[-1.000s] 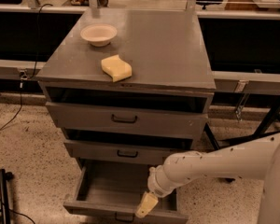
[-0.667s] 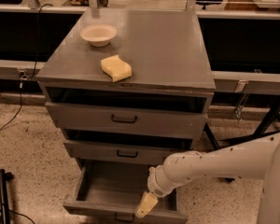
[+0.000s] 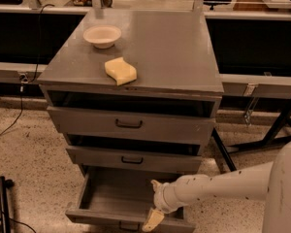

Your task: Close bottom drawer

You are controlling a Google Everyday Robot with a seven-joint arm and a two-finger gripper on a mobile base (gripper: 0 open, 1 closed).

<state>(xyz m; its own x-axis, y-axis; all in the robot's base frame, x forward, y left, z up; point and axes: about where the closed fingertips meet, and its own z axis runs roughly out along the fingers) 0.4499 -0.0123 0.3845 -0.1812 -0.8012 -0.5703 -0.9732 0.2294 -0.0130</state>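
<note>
The bottom drawer (image 3: 111,198) of the grey metal cabinet is pulled far out, and its inside looks empty. Its front panel (image 3: 102,220) runs along the lower edge of the camera view, with the dark handle partly cut off. My gripper (image 3: 153,219) hangs from the white arm (image 3: 218,188) that reaches in from the right. It sits at the drawer's front rim, right of the middle, with a cream finger (image 3: 153,219) pointing down over the panel.
The middle drawer (image 3: 132,159) and the top drawer (image 3: 128,124) stand slightly open. On the cabinet top lie a white bowl (image 3: 102,35) and a yellow sponge (image 3: 120,71). A black stand (image 3: 4,203) is at the left, and table legs (image 3: 276,130) at the right.
</note>
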